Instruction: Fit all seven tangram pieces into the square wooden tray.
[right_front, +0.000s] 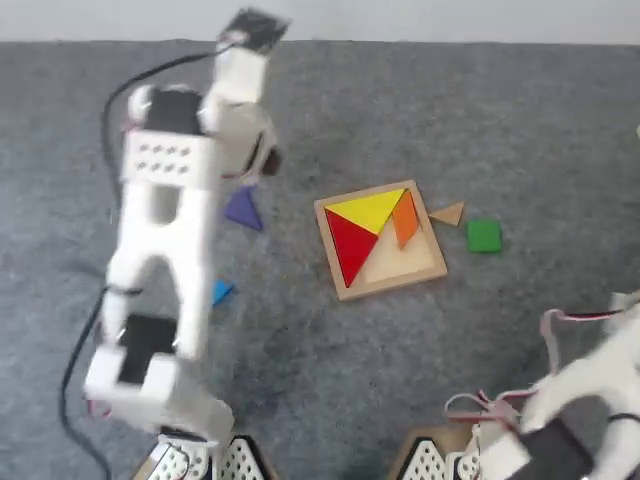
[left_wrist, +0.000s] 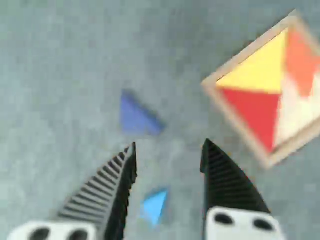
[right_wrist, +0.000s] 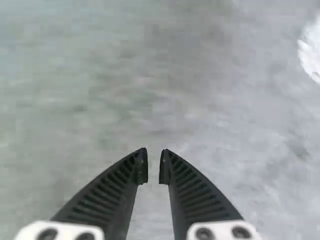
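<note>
The square wooden tray (right_front: 395, 284) lies mid-table on grey carpet and holds a yellow triangle (right_front: 368, 210), a red triangle (right_front: 350, 245) and an orange piece (right_front: 405, 217). Just right of it lie a tan triangle (right_front: 447, 213) and a green square (right_front: 484, 236). To its left are a purple triangle (right_front: 243, 210) and a small blue triangle (right_front: 221, 291). My left gripper (left_wrist: 170, 147) hangs open above the carpet. The blue triangle (left_wrist: 154, 205) shows between its fingers, the purple triangle (left_wrist: 136, 116) beyond its tips, and the tray (left_wrist: 235, 59) off to one side. My right gripper (right_wrist: 153, 160) is shut over bare carpet.
The raised left arm (right_front: 165, 230) stands tall over the table's left side and covers part of the carpet there. The right arm (right_front: 580, 420) is folded low at the front right corner, with cables beside it. Open carpet lies in front of the tray.
</note>
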